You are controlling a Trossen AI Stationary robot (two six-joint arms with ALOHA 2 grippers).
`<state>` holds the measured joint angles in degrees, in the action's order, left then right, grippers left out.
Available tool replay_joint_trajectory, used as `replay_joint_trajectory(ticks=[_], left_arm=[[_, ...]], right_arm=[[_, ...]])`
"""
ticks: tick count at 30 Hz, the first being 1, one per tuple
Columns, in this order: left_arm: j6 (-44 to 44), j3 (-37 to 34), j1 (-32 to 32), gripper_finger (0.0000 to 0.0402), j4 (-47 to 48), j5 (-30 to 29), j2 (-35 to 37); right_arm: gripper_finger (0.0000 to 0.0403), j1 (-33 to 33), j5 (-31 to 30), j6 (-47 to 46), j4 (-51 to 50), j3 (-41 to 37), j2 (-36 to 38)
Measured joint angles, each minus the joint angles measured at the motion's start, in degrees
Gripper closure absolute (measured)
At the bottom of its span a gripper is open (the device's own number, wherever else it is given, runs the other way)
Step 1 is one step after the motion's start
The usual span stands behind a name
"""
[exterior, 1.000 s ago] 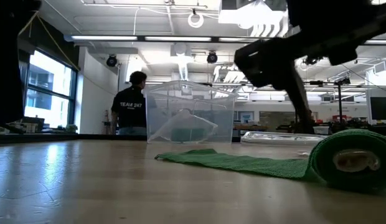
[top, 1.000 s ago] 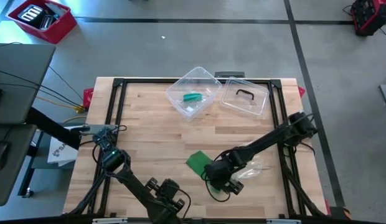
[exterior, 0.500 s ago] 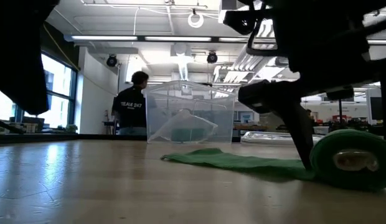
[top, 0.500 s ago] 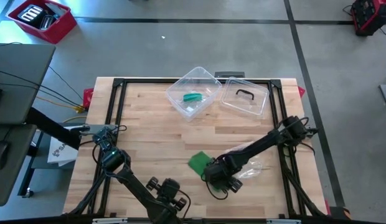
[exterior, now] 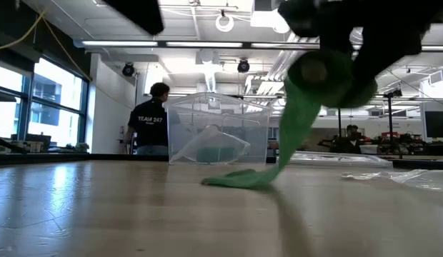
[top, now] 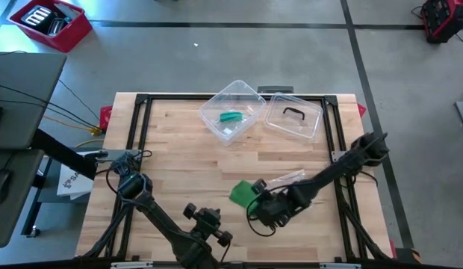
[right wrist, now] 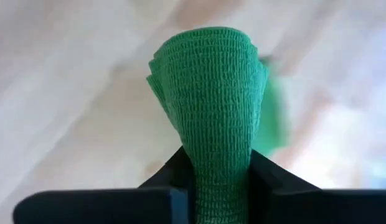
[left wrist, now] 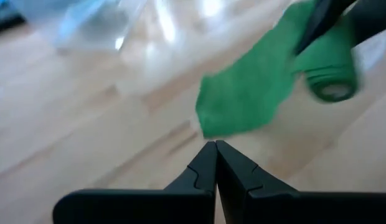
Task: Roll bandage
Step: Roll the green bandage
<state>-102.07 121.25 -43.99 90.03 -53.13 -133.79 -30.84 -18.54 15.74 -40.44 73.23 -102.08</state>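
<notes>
- Left gripper (left wrist: 215, 163), near edge of the worktop (top: 172, 149), left of centre: fingers pressed together on nothing, tips aimed at the loose end of the bandage. Rising and shifting, judged ready to pin or guide the tail.
- Right gripper (right wrist: 218, 171), toward the near edge, right of centre: clamped on the bandage roll (right wrist: 211, 93), one finger on each side of the wound part. In the low view the roll (exterior: 329, 75) is up off the worktop.
- Unrolled tail (exterior: 279, 150) hangs down from the raised roll, and its free end lies flat on the wood. Judgement: lifting the roll keeps the strip straight and lightly taut, so the next turns would wind evenly rather than bunch.
- High view: the green tail (top: 243, 192) lies just left of the right gripper (top: 272, 209), near the middle of the worktop.
- A crumpled clear wrapper (top: 287, 179) lies just behind the right arm; probably the bandage packaging, left aside.
- Far edge, centre: open clear container (top: 231, 112), tilted, something green inside; its lid (top: 293, 118) lies flat just to the right. Both well apart from the work.
- Task judged partly done: a roll exists, a length is still unwound.
- Beyond the worktop, a person (exterior: 150, 118) stands with their back turned, uninvolved.
</notes>
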Motion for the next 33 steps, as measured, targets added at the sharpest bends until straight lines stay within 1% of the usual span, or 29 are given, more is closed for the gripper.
replay_joint_trajectory(ticks=[3,6,8,10,12,13,14,17,19,21,23,26,27,28,29,30,31,32,33], left_arm=[[-0.38,0.00,-1.01,0.0401,-0.25,-5.20,0.10],[2.62,-0.13,-2.07,0.0401,-0.35,-9.65,-0.07],[4.93,-0.37,-2.43,0.0402,-0.16,-14.04,-0.05],[6.61,-0.42,-2.43,0.0399,-0.28,-18.49,-0.05],[8.54,-0.42,-1.99,0.0389,-0.80,-20.82,-0.05],[9.31,-0.42,-1.78,0.0380,-1.13,-21.26,-0.05],[10.01,-0.42,-1.59,0.0371,-1.46,-21.46,-0.05],[13.01,-0.42,-0.91,0.0336,-2.25,-20.97,-0.05],[17.92,-0.42,-0.54,0.0312,-4.94,-20.18,-0.05],[28.12,-0.42,-0.50,0.0292,-11.61,-19.58,-0.05],[41.18,-0.42,-0.53,0.0280,-21.17,-17.42,-0.05],[58.53,-0.42,-0.31,0.0276,-35.43,-8.37,-0.05],[62.79,-0.42,-0.26,0.0276,-39.02,-6.03,-0.05],[65.66,-0.42,-0.28,0.0275,-41.38,-4.99,-0.10],[66.83,-0.40,-0.37,0.0275,-42.06,-5.22,-0.11],[66.45,-0.39,-0.94,0.0275,-41.04,-7.31,-0.14],[64.42,-0.40,-1.56,0.0275,-38.64,-11.09,-0.22],[59.88,-0.48,-2.49,0.0275,-34.23,-16.94,-0.31],[51.90,-1.27,-3.70,0.0275,-28.43,-23.12,-0.33]], right_arm=[[0.0338,-2.93,-8.35,-4.24,-1.56,-0.01,1.02],[0.0336,-6.25,-15.08,-8.90,-2.86,-0.02,2.22],[0.0336,-8.21,-18.68,-10.67,-2.59,-0.02,3.19],[0.0335,-9.50,-20.25,-10.80,-2.27,0.07,4.00],[0.0335,-9.97,-19.75,-10.81,-2.17,1.02,4.98],[0.0335,-10.04,-18.22,-10.83,-1.87,1.51,5.63],[0.0335,-9.84,-15.89,-10.78,-1.79,1.89,6.36],[0.0335,-8.55,-5.76,-10.02,-1.53,2.43,8.30],[0.0334,-7.66,-0.99,-10.74,-0.93,2.44,9.62],[0.0334,-7.15,0.52,-10.96,-0.82,2.47,10.65],[0.0334,-7.00,0.46,-10.42,-0.85,2.47,11.21],[0.0334,-7.04,0.32,-9.63,-0.85,2.47,11.77],[0.0334,-7.04,0.32,-9.66,-0.83,2.47,11.84],[0.0334,-7.08,0.34,-9.75,-0.83,2.47,11.84],[0.0334,-7.13,0.36,-9.82,-0.85,2.47,11.82],[0.0334,-7.09,0.36,-9.85,-0.87,2.47,11.82],[0.0334,-7.05,0.26,-9.90,-0.85,2.47,11.82],[0.0334,-7.04,-0.04,-10.03,-0.85,2.47,11.82],[0.0334,-7.04,-0.55,-10.70,-0.85,2.47,11.82]])
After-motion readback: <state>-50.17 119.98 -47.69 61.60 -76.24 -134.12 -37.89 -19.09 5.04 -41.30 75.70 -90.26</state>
